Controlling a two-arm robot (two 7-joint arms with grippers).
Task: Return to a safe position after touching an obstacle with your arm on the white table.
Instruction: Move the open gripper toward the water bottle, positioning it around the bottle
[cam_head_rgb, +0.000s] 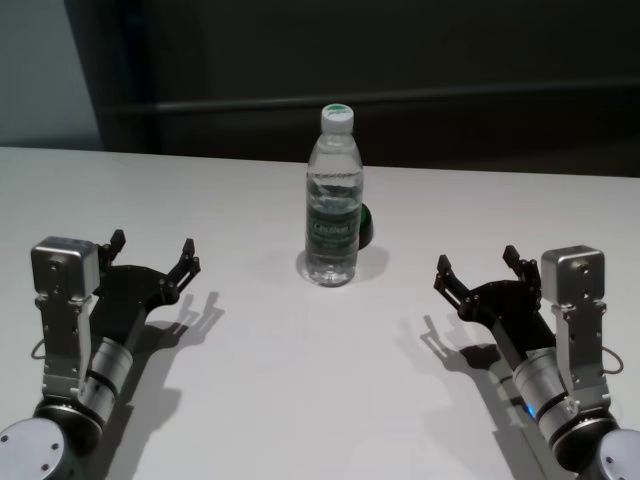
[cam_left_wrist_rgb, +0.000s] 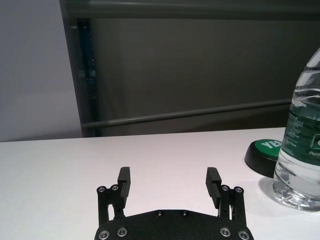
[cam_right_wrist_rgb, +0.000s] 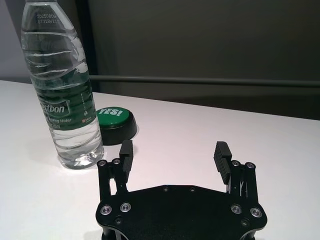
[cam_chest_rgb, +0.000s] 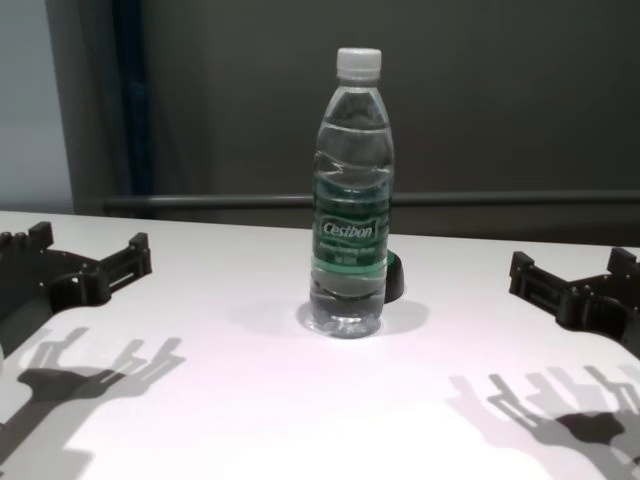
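Now, bottle (cam_head_rgb: 333, 200): stands upright mid white table (cam_head_rgb: 250, 400), at 12 o'clock.
Left gripper (cam_head_rgb: 152, 252): at 9 o'clock, fingers apart, holding nothing.
Right gripper (cam_head_rgb: 478, 268): at 3 o'clock, same.
Danger: a sideways swing could tip the bottle.

Clear bottle, green label, white tabletop

The water bottle (cam_chest_rgb: 350, 200) has a white cap; the puck (cam_right_wrist_rgb: 116, 122) behind is green-topped, black-sided; tabletop (cam_head_rgb: 300, 400) plain white.

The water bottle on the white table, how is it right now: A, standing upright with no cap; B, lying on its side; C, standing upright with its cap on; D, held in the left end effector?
C: the water bottle stands upright on the white table, white cap on, apart from both end effectors.
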